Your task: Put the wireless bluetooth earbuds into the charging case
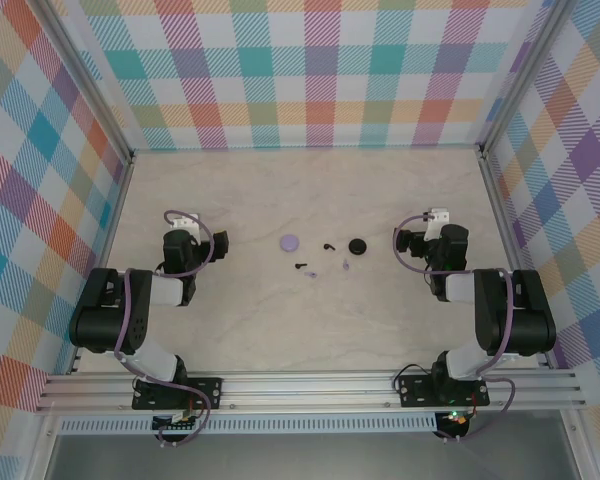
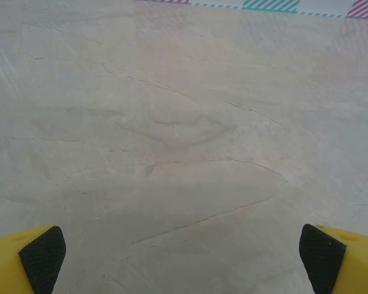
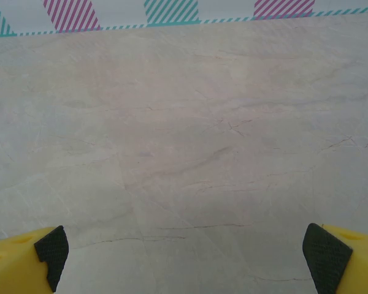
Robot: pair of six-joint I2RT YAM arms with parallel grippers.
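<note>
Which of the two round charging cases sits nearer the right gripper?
The black case, which lies just beside the right gripper. The lavender case lies farther left.

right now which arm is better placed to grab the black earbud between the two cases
Right, probably: the right gripper sits somewhat nearer that black earbud than the left gripper. Both are open and empty.

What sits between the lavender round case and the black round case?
In the top view, one black earbud lies between the lavender case and black case.
</note>
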